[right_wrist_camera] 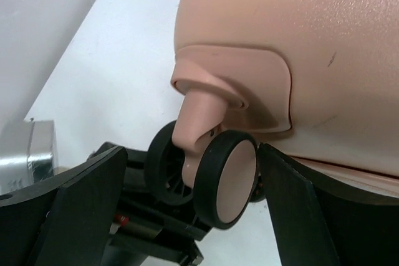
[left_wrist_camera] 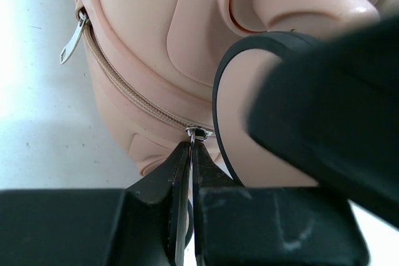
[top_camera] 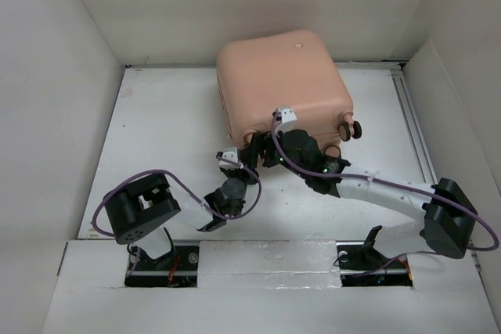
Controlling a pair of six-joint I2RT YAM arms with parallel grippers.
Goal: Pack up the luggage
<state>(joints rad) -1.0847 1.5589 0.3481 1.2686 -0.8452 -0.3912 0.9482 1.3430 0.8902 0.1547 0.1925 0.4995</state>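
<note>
The luggage (top_camera: pixel 286 87) is seen on the far middle of the white desk (top_camera: pixel 168 115). It is shut, with its wheeled end turned toward the arm bases. One wheel pair (top_camera: pixel 352 131) shows at its near right corner, apart from both arms.

The left gripper (top_camera: pixel 235 159) is placed at the near left edge of the shell. In the left wrist view its jaws are pressed together, and a small metal zipper pull (left_wrist_camera: pixel 194 133) is pinched at the very tips. The zipper (left_wrist_camera: pixel 131 101) is seen closed, running up and left from the pinched pull. A second zipper pull (left_wrist_camera: pixel 73 37) hangs loose against the shell, well apart from the first. A black-rimmed wheel (left_wrist_camera: pixel 246 110) is seen just right of the pinch, partly hidden by a blurred black part.

The right gripper (top_camera: pixel 264 146) is brought in from the right, just beside the left gripper at the same near edge. In the right wrist view its jaws are spread, one finger on each side of a twin wheel (right_wrist_camera: pixel 224 179) with pink hubs on a pink stem. Whether either finger touches the wheel cannot be told. Whether this is the wheel seen from the left wrist cannot be told either.
</note>
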